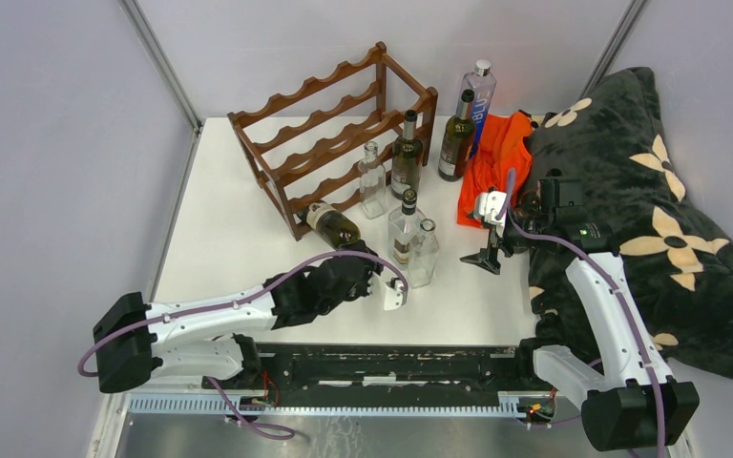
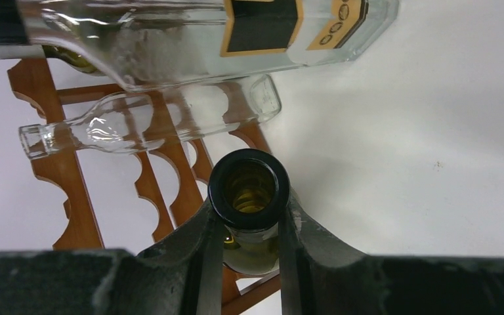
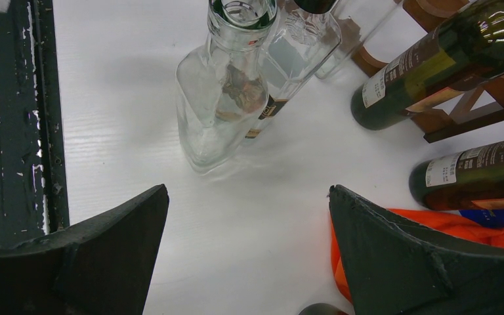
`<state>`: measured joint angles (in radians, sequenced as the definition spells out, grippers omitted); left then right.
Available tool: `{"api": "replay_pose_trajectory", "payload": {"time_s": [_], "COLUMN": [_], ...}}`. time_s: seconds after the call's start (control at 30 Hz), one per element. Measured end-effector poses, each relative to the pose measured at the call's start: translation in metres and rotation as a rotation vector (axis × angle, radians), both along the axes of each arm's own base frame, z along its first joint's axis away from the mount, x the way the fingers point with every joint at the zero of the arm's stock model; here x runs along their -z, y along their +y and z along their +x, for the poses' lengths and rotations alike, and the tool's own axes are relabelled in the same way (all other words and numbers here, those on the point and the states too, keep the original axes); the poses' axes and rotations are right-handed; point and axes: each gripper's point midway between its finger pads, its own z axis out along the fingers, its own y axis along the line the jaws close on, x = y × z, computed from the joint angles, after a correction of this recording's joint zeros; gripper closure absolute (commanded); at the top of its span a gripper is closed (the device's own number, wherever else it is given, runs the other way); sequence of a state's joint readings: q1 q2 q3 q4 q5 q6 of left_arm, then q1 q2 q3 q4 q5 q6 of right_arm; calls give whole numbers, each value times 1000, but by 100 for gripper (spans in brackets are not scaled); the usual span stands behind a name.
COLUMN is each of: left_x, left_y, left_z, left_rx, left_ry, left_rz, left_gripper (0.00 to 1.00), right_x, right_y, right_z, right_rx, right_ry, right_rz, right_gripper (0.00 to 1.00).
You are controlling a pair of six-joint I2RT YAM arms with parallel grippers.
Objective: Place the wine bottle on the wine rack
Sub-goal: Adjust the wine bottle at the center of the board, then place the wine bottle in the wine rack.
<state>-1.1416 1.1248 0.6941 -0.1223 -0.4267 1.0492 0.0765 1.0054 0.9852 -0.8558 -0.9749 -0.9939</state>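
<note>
Pinching dark-green wine bottle (image 1: 332,226) at the neck w/ left gripper (image 1: 356,260): jaws narrow, fingers (image 2: 200,259) pressed to both sides just under the open mouth. Lies near-horizontal, base end toward wine rack (image 1: 334,124), at the near corner of the lowest tier; cannot tell whether seated in a scallop or resting on the white table (image 1: 219,239). Rack otherwise shows no bottles on its rails.

Hovering well above bare tabletop w/ right gripper (image 3: 247,189), jaws spread wide, gripping nothing, beside orange cloth (image 1: 496,157).

Standing upright btwn the two grippers: clear square bottle (image 1: 424,253), touching or nearly touching clear labelled bottle (image 1: 405,227); slim clear bottle (image 1: 372,179) behind them, nearer the rack. Standing at rack's right end: 2 dark bottles (image 1: 406,155), (image 1: 456,136), plus blue water bottle (image 1: 478,95) at the back. Draped over the table's right side: black flowered blanket (image 1: 630,181).
</note>
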Motion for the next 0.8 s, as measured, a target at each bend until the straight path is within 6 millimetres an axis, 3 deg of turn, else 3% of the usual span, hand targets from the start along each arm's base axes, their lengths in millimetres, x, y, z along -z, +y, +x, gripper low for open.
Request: {"api": "replay_pose_trajectory", "payload": {"time_s": [0.27,0.53,0.67,0.8], "left_x": [26,30,31,36], "left_y": [4,13,20,26], "left_z": [5,23,33,41], "left_rx": [4,-42,-68,-86], "left_ry": [-31,-35,-35,-32], "left_rz": [62,28,2,-18], "left_gripper": [98,92,76,71], "right_x": [1,3,3,3], "right_y": [0,-1,-1,-1], "right_z": [-1,-4,-4,-4], "right_rx": [-5,-12,-15,-19], "right_ry": [0,6,2,-6], "right_rz": [-4,-9,-11,-14], "right_gripper": [2,2,2,2]}}
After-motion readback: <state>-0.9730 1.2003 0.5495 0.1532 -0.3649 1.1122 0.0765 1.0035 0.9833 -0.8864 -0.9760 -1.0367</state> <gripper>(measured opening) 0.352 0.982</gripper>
